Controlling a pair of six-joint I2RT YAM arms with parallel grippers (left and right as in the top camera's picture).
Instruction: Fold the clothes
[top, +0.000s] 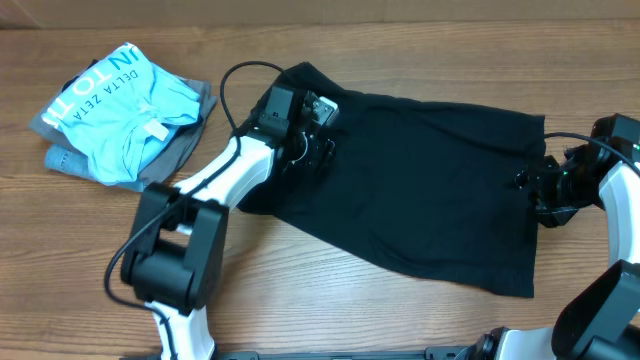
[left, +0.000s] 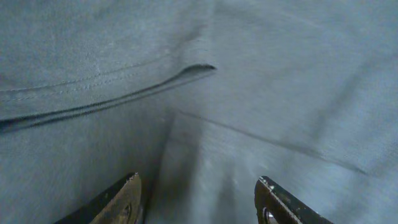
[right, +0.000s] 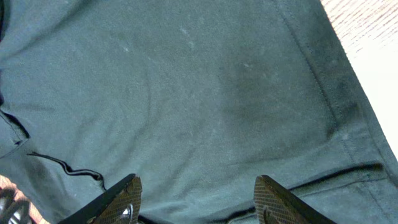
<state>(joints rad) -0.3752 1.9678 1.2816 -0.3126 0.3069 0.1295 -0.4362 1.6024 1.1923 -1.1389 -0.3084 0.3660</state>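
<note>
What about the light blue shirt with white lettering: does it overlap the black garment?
No, the light blue lettered shirt rests on a grey garment, clear of the plain black fabric garment.

Clothes (top: 420, 190): plain black, no pattern; read dk grey-teal in wrist views, stitching same tone. Shirt (top: 115, 110) left of the clothes: lt blue w/ white lettering. Garment (top: 197, 120) under that shirt: grey. Tabletop (top: 330, 300): mid-brown wood grain. Left arm (top: 232, 170): white shell, black joints. Left hand (left: 196, 186): black, silvery-white edges. Right hand (right: 196, 186): black, fine cross-hatch.
</note>
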